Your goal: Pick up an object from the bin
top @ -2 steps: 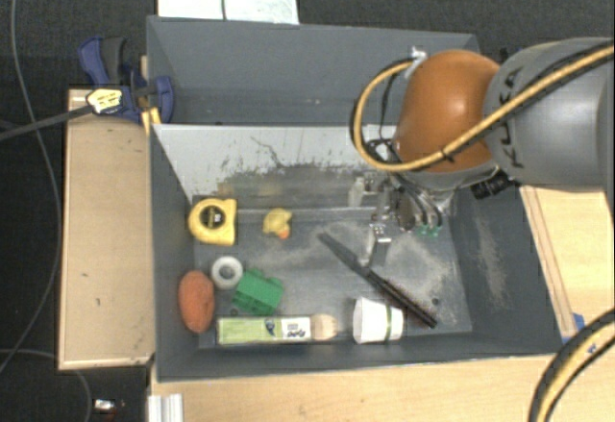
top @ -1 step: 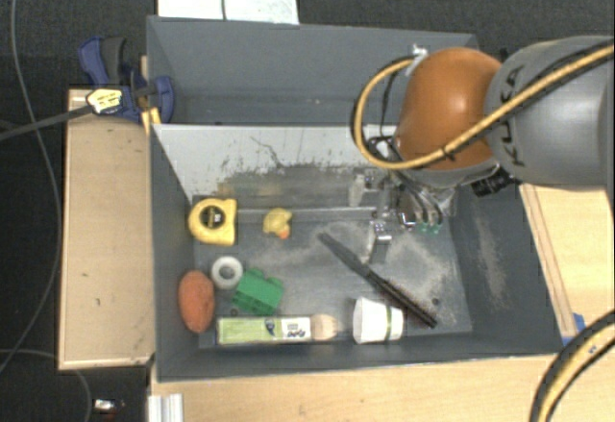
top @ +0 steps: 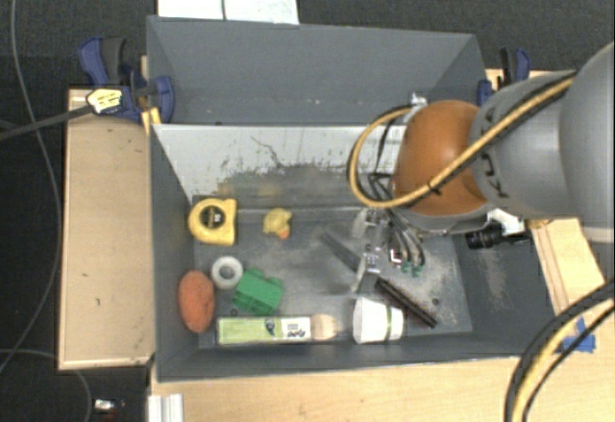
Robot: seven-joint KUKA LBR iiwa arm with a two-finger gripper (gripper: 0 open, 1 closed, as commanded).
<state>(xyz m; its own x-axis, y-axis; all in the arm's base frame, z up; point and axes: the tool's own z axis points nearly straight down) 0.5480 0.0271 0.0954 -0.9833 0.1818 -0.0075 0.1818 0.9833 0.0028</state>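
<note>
My gripper point(top: 371, 260) hangs low over the right half of the bin floor, under the orange wrist cover. Just below it and to its right lies a dark, slim stick-like thing point(top: 407, 304), running diagonally. A white cup point(top: 377, 322) lies on its side near the front wall, directly in front of the gripper. A flat dark grey piece point(top: 336, 252) rests on the floor just left of the gripper. I see nothing held in the gripper.
Along the left side lie a yellow tape measure point(top: 213, 221), a small yellow toy point(top: 278, 223), a white tape roll point(top: 228, 272), a green block point(top: 258, 293) and an orange-brown oval point(top: 196, 301). A long tube with a green label point(top: 274, 329) lies along the front wall.
</note>
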